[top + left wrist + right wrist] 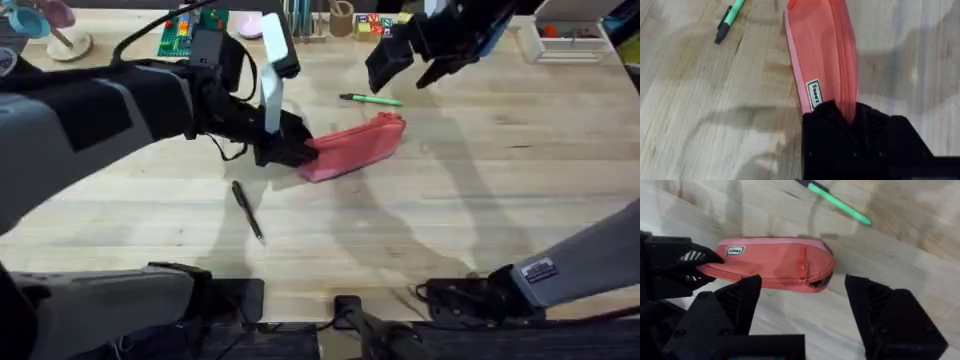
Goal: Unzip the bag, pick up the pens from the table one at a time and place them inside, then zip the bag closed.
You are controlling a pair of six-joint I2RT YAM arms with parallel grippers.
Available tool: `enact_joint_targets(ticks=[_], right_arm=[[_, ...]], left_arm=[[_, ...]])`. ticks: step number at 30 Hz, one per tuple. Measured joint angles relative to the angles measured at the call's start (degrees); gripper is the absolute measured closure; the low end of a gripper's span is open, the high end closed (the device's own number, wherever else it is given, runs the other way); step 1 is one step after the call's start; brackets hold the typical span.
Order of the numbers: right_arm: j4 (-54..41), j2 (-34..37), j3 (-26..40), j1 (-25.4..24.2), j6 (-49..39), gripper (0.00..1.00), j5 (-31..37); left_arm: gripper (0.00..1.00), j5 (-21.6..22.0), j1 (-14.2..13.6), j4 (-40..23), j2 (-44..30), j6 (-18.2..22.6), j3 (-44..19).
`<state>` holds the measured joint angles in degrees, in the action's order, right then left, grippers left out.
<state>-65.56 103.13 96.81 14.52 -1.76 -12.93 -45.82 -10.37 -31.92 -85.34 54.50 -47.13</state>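
The left claw point(290, 148) pinches one end of the bag point(355, 146), probably to anchor it so the zipper can be drawn. The right claw point(802, 305) hangs above the bag's far end, fingers spread wide and empty. The green pen point(370, 99) lies just beyond the bag; the black pen point(247, 209) lies nearer, off the pinched end. Whether the zipper has opened is hard to make out.

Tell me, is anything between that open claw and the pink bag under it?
Nothing visible. The right gripper hangs open above the bag with bare table between. The left gripper clamps the bag's left end, away from the zipper end.
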Motion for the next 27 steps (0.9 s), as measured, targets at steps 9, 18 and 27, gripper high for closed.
enact_joint_targets(ticks=[9, 18, 27], right_arm=[[1.93, 0.02, -1.75, 0.05, 1.17, 0.005, 0.0], [2.6, 4.03, -1.85, 2.2, 1.53, 0.005, 0.0], [2.45, 6.65, -2.03, 3.75, 1.59, 0.005, -0.02]], left_arm=[[0.958, 0.0, 0.0, 0.0, 0.0, 0.0, 0.0], [0.958, 0.0, 0.0, 0.0, 0.0, 0.0, 0.0], [0.958, 0.0, 0.0, 0.0, 0.0, 0.0, 0.0]])
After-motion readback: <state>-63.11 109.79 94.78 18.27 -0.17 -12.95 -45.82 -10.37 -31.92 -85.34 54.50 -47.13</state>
